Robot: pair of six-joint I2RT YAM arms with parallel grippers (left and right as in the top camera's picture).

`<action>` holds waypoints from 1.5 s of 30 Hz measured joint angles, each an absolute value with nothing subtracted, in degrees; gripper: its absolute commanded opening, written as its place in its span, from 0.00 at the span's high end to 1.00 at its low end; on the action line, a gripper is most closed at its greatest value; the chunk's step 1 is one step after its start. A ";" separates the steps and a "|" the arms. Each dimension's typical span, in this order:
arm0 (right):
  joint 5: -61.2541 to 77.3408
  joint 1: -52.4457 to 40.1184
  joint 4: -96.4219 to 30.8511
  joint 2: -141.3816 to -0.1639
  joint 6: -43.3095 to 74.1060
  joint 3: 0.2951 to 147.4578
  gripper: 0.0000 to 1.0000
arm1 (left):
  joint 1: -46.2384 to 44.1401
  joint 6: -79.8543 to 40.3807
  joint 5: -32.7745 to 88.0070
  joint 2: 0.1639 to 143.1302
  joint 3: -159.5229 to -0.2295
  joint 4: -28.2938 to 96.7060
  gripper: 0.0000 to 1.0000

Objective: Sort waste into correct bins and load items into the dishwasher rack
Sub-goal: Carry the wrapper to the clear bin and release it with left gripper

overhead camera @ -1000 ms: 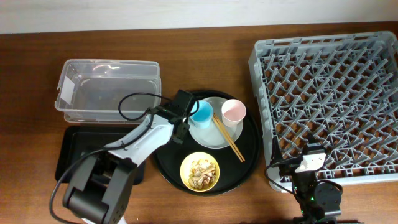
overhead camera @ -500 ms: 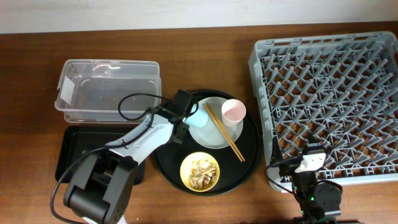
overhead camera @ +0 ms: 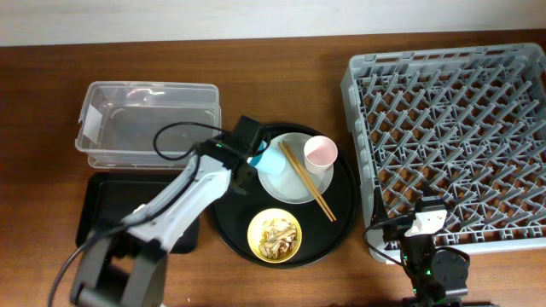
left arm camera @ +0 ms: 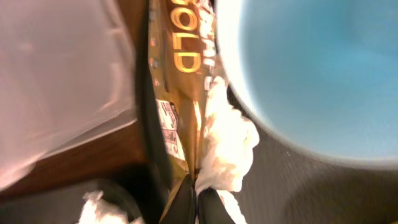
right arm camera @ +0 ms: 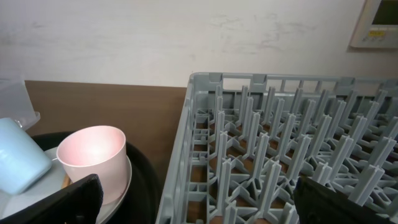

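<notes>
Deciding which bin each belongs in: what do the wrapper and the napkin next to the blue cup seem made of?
Wrapper: probably metallised plastic film, glossy gold-brown; it shows bright highlights, creases and printed lettering. Napkin: soft tissue paper, matte white; it is crumpled with fuzzy, ragged edges.

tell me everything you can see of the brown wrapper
The brown wrapper is a glossy, creased, foil-looking gold-brown strip printed with GOLD and a small white label. It lies beside the blue cup, with the crumpled white napkin pressed against it. Its narrow lower end is pinched in the left hand.
</notes>
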State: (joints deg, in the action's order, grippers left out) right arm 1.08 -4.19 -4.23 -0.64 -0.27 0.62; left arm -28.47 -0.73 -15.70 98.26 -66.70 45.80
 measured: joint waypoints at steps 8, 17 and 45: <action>1.08 -4.19 -4.23 -0.62 -0.23 0.62 0.01 | -28.40 -7.77 -15.62 88.58 -67.31 58.70 1.00; 1.08 -4.19 -4.23 -0.62 -0.23 0.62 0.01 | -21.28 -29.95 -16.75 81.34 -66.61 73.38 0.99; 1.08 -4.19 -4.23 -0.62 -0.27 0.62 0.01 | -12.93 -33.32 -19.38 76.51 -60.38 46.87 1.00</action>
